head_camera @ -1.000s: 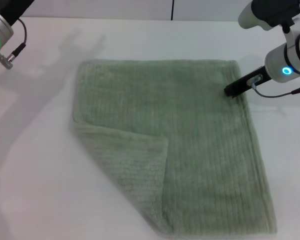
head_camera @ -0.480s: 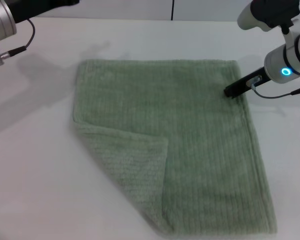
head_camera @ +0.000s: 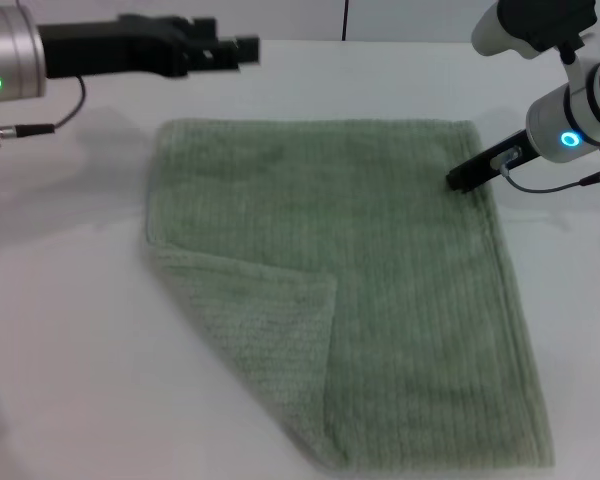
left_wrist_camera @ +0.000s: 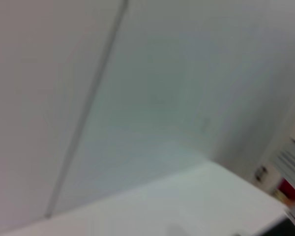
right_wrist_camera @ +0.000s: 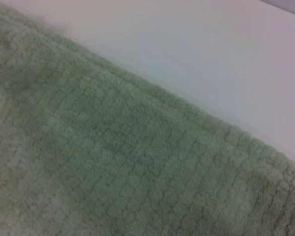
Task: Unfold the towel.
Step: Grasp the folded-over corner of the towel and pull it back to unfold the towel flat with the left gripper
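Note:
The sage-green towel (head_camera: 380, 290) lies flat on the white table (head_camera: 70, 330), with its near-left corner folded over onto itself (head_camera: 270, 330). My left gripper (head_camera: 230, 48) is stretched out level above the table, just beyond the towel's far edge, apart from the cloth. My right gripper (head_camera: 465, 178) rests at the towel's right edge near the far-right corner. The right wrist view shows the towel's ribbed cloth (right_wrist_camera: 113, 162) and its hem against the table. The left wrist view shows no towel.
The white table (right_wrist_camera: 187, 54) extends around the towel on all sides. A wall with a dark vertical seam (head_camera: 346, 18) runs behind the table. The left wrist view shows blurred wall, a table corner (left_wrist_camera: 196, 201) and some objects at the right edge.
My left arm has swung in from the far left and now reaches right, beyond the towel's far edge. The right arm and the towel have not moved.

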Robot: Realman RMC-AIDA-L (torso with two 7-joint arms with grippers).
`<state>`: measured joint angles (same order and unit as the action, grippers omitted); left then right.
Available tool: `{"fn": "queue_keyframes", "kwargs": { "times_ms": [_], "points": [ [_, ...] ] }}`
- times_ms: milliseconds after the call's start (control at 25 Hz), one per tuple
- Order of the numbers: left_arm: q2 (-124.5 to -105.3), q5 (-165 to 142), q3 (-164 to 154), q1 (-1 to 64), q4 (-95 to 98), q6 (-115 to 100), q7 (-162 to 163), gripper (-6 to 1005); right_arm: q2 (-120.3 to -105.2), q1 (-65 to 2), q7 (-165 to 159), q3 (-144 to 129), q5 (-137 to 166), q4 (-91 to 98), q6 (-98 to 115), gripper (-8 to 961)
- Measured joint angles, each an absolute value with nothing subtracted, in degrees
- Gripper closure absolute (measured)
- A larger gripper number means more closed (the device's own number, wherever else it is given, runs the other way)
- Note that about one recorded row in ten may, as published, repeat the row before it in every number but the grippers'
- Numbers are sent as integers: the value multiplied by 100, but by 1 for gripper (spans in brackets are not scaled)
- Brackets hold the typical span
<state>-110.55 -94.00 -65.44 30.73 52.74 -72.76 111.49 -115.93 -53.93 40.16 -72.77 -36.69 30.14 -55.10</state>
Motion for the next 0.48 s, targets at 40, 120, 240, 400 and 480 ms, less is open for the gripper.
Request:
{"fn": "queue_keyframes", "kwargs": {
  "times_ms": [40, 120, 240, 400, 480],
  "points": [
    [-11088, -9671, -6542, 3174, 5282, -7521, 11153, 166, -11594, -5398, 4016, -7277, -3664, 3015, -5510, 954],
    [-11151, -9966, -6542, 3288, 5286, -7758, 11154, 165, -11596, -5402, 4016, -7277, -3661, 3015, -5510, 954],
    [-11254, -10271, -6540, 3403, 5290, -7961, 11136, 165, -11598, -5407, 4016, -7277, -3658, 3015, -5510, 954],
    [-11323, -10392, -6552, 3434, 5291, -8022, 11105, 165, -11600, -5407, 4016, -7277, -3656, 3015, -5509, 954],
    [-11339, -10404, -6583, 3444, 5293, -8035, 11102, 165, -11601, -5407, 4016, -7281, -3656, 3015, -5505, 954]
  ]
}}
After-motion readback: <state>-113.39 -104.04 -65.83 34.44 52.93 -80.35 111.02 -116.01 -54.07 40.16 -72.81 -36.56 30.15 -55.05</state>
